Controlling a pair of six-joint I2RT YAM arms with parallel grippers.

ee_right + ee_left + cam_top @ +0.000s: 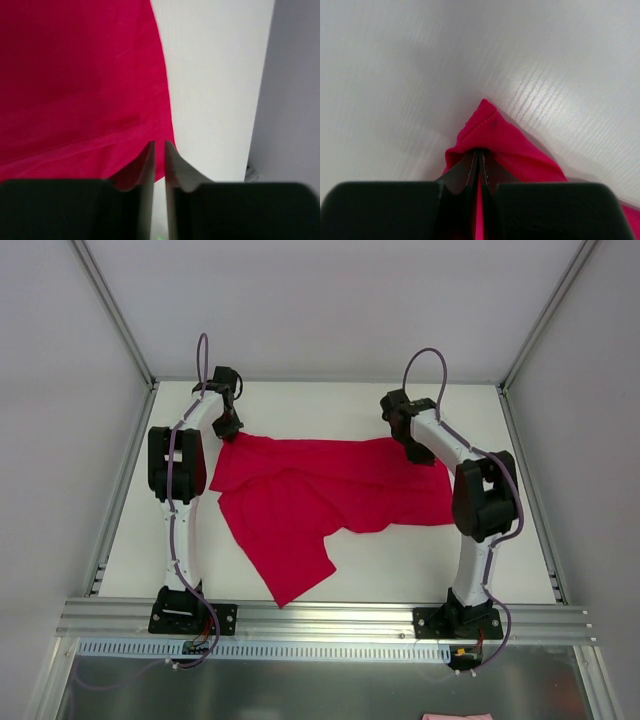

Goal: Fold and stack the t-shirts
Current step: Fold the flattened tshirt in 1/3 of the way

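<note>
One crimson t-shirt (330, 490) lies crumpled across the middle of the white table (520, 570), with a flap reaching toward the front edge. My left gripper (228, 428) is at its back left corner. In the left wrist view that gripper (480, 152) is shut on a pinched corner of the t-shirt (505, 140), and red fabric runs between the fingers. My right gripper (415, 452) is at the shirt's back right edge. In the right wrist view it (159, 145) stands slightly open above the hem of the t-shirt (75, 75), with bare table showing in the narrow gap.
White enclosure walls close the table on the left, back and right; the right wall (295, 100) is near my right gripper. An aluminium rail (320, 618) runs along the front edge by the arm bases. A bit of pink fabric (457, 716) shows below the rail.
</note>
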